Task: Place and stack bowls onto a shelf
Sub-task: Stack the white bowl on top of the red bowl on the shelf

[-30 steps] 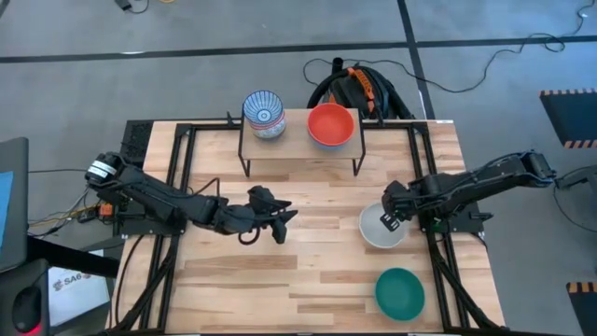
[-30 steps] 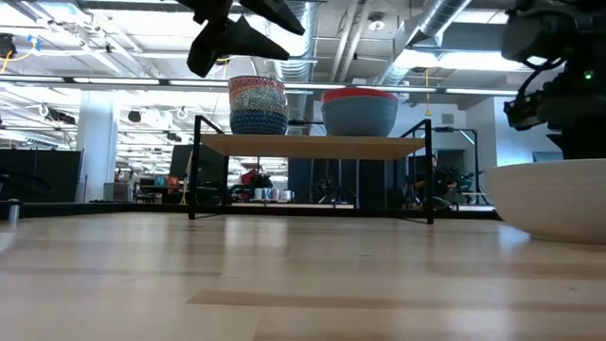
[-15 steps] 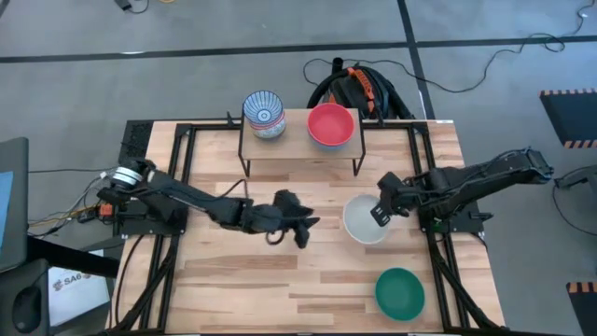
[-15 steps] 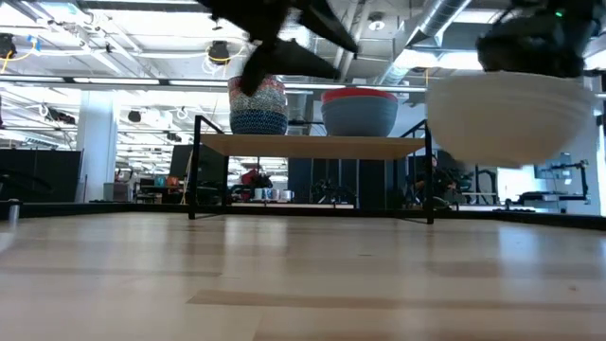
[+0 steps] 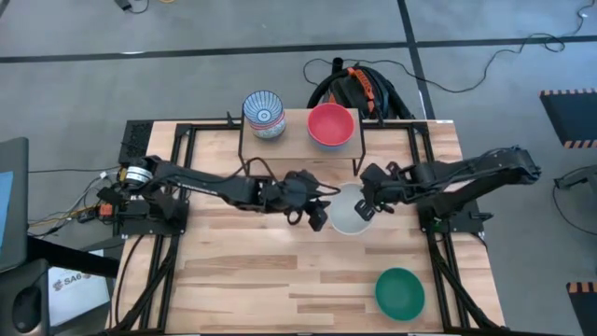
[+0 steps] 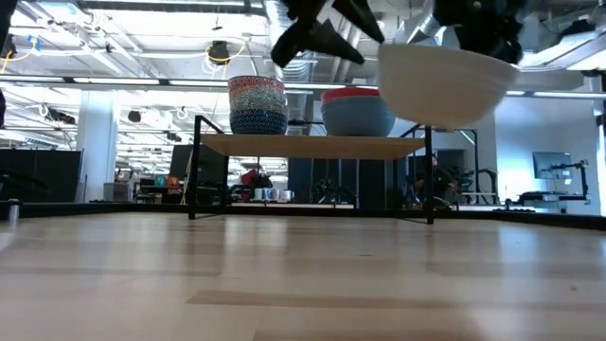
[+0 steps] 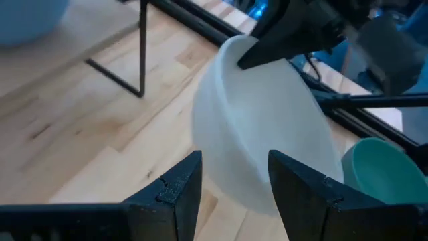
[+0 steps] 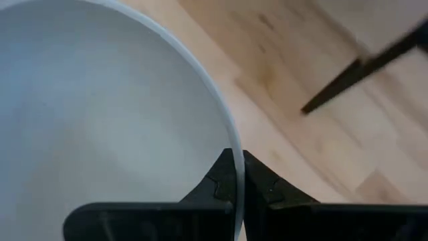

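My right gripper [image 5: 366,207] is shut on the white bowl [image 5: 347,211], held in the air in front of the shelf [image 5: 300,140]; the bowl also shows in the low view [image 6: 442,83] and the left wrist view [image 7: 267,127]. My left gripper [image 5: 315,217] is open just left of the white bowl, its fingers [image 7: 180,184] near the bowl's wall without a plain touch. On the shelf stand a stack topped by the blue-and-white patterned bowl [image 5: 264,113] and a stack topped by the red bowl [image 5: 330,123]. The teal green bowl [image 5: 399,291] rests on the table at near right. My right gripper pinches the white bowl's rim [image 8: 227,144] on the bowl's right side, one finger inside the bowl and one outside. The fingers come from the table's right, slanting down. The bowl is lifted clear of the table, roughly upright, slightly tilted.
The shelf's black legs [image 5: 356,157] stand just beyond the two grippers. Black frame rails [image 5: 438,271] run along the table's left and right sides. Bare tabletop [image 5: 252,280] lies toward the near edge.
My right gripper has lifted the white bowl off the table and carried it toward the table's left and the shelf. My left gripper has reached toward the table's right, from the table's middle to right beside the white bowl.
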`<action>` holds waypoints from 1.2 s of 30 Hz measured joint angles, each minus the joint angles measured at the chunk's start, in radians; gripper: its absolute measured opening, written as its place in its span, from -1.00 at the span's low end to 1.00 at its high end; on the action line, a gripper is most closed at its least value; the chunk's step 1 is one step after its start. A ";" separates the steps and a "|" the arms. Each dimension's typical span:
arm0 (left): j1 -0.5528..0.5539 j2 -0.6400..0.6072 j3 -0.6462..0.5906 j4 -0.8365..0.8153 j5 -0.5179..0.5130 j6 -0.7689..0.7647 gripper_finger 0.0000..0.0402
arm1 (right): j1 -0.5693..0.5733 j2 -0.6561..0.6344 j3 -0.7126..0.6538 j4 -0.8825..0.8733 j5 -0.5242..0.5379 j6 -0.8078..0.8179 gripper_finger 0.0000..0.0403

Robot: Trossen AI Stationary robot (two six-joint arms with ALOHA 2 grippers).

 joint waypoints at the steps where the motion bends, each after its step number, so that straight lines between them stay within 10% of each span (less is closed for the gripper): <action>1: 0.001 -0.002 0.010 -0.007 0.000 0.005 -0.23 | -0.003 0.015 0.023 -0.003 0.005 -0.020 -0.88; 14: -0.032 -0.007 0.161 -0.228 -0.122 -0.078 -0.23 | -0.155 0.122 0.278 -0.048 0.068 -0.397 -0.88; 22: -0.078 -0.011 0.298 -0.442 -0.259 -0.150 -0.23 | -0.465 0.122 0.417 0.103 0.077 -0.657 -0.88; 36: -0.140 -0.008 0.211 -0.503 -0.380 -0.407 -0.23 | -0.837 0.283 0.419 0.249 -0.348 -0.695 -0.72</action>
